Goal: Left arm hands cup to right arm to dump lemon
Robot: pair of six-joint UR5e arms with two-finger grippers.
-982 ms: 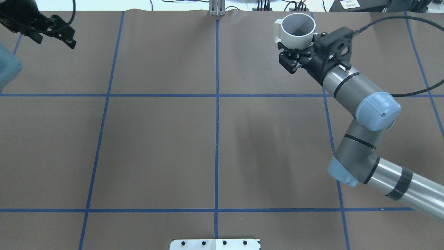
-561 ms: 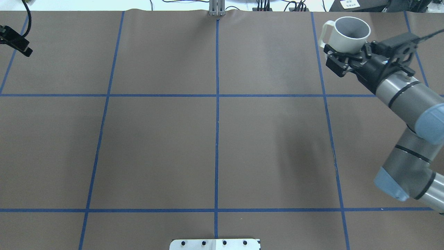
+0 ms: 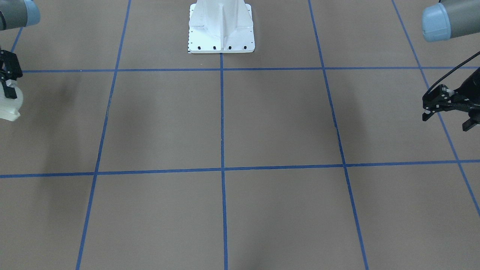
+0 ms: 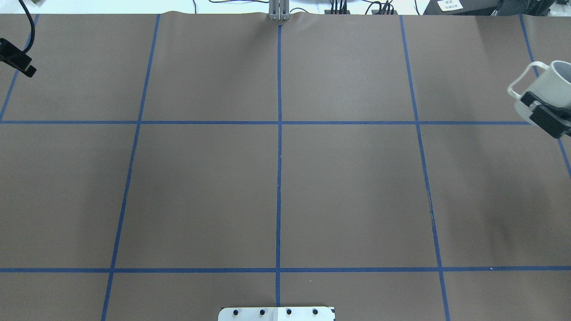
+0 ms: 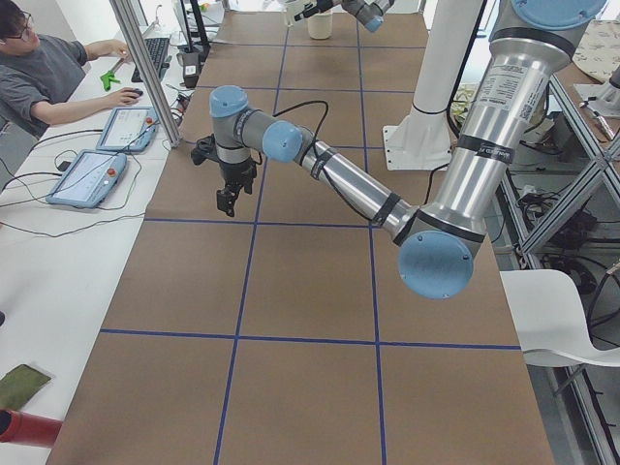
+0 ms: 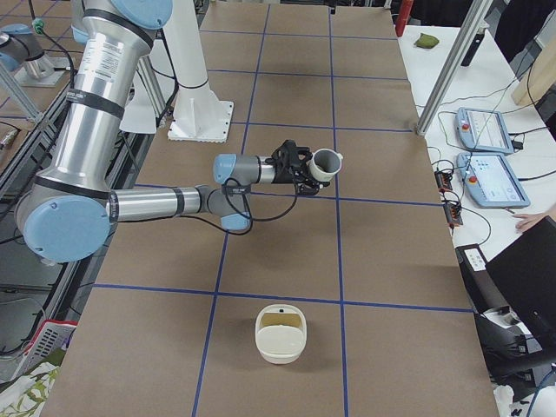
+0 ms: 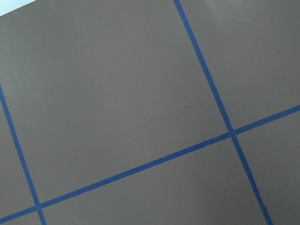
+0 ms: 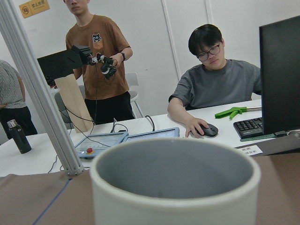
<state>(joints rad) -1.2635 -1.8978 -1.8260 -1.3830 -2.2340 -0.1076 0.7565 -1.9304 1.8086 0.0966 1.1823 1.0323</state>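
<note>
Cup (image 4: 554,84) is clamped between the right gripper's (image 4: 540,110) fingers, pinched low on its wall and held off the table (image 4: 348,178) at the far right edge of the overhead view. Its mouth is up and slightly tipped, and its handle (image 4: 517,84) points toward the table's middle. The right wrist camera looks across its rim into the grey inside. Over on the other side, the left gripper (image 3: 446,123) hangs above the table, fingers spread, nothing between them. The two grippers are well apart.
</note>
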